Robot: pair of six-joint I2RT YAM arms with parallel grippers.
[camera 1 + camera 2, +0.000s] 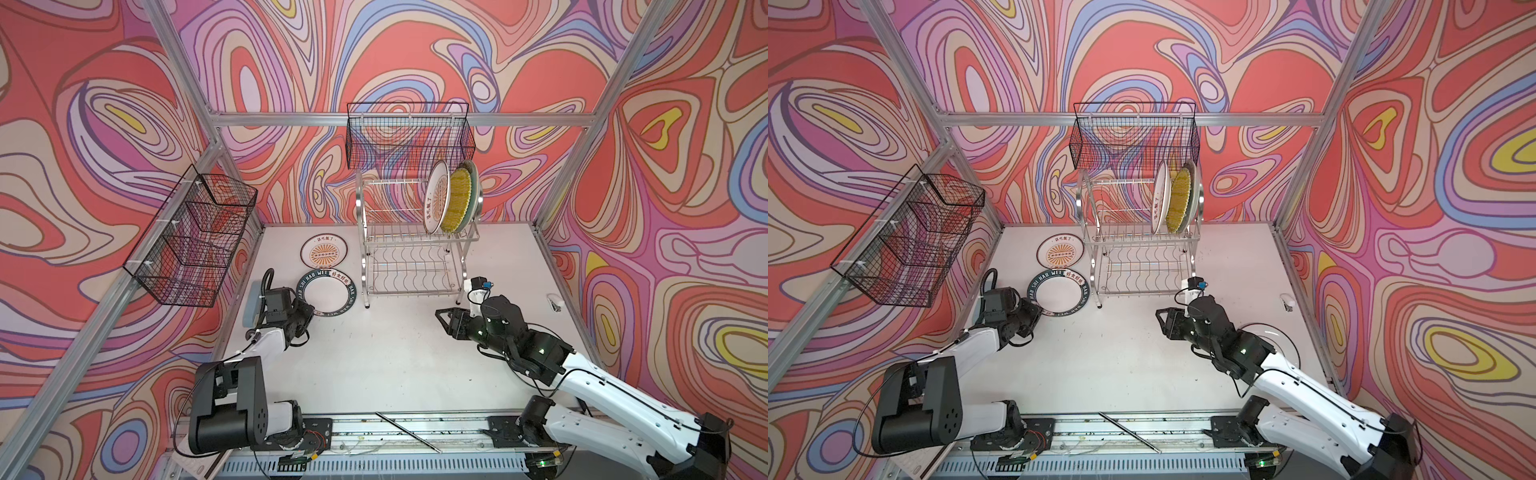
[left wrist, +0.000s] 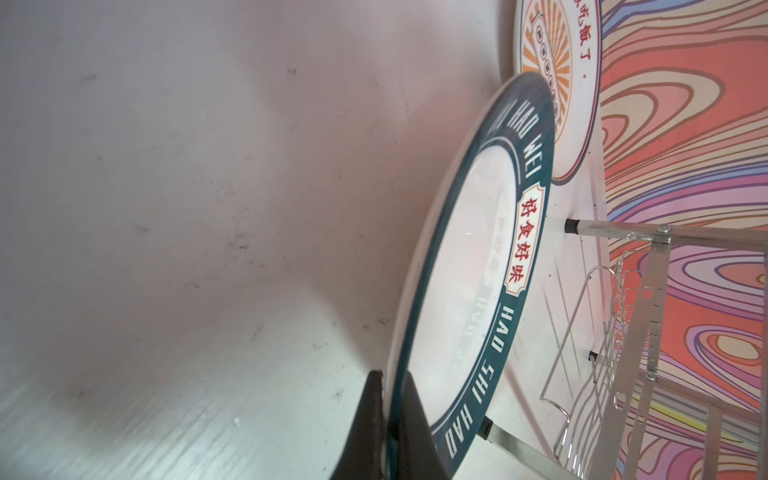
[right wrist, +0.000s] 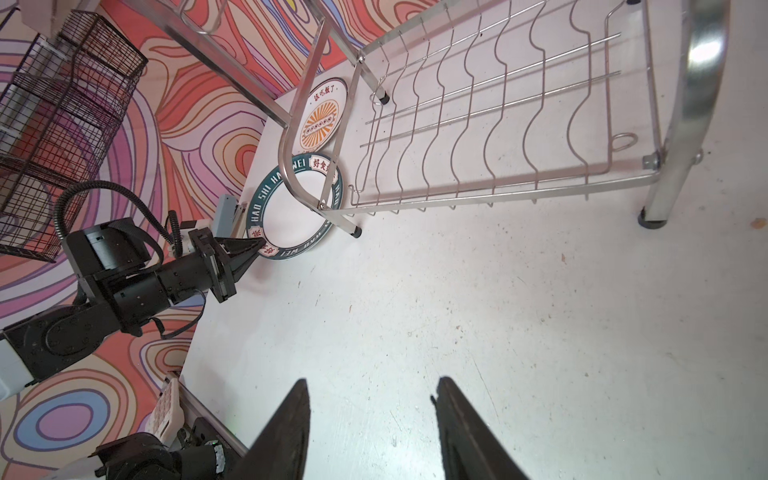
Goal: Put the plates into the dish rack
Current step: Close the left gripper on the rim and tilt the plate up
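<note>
A white plate with a dark-green lettered rim [image 1: 328,297] [image 1: 1057,293] [image 3: 291,216] lies on the table left of the dish rack [image 1: 411,249] [image 1: 1138,249]. My left gripper [image 1: 309,311] [image 1: 1038,313] [image 2: 392,382] is shut on its near rim [image 2: 457,291]. Behind it an orange-sunburst plate [image 1: 324,255] [image 2: 557,83] lies flat. Three plates stand in the rack's upper tier: sunburst [image 1: 436,201], yellow [image 1: 459,199], pale aqua [image 1: 476,195]. In front of the rack, my right gripper [image 1: 441,320] [image 3: 372,380] hangs open and empty. A black-ringed plate [image 1: 1285,343] shows partly under the right arm.
Black mesh baskets hang on the left wall [image 1: 195,237] and the back wall [image 1: 409,137] above the rack. A pale blue block [image 1: 251,309] sits by the left wrist. A small white object [image 1: 555,301] lies at the right; a thin metal rod [image 1: 409,432] lies on the front rail.
</note>
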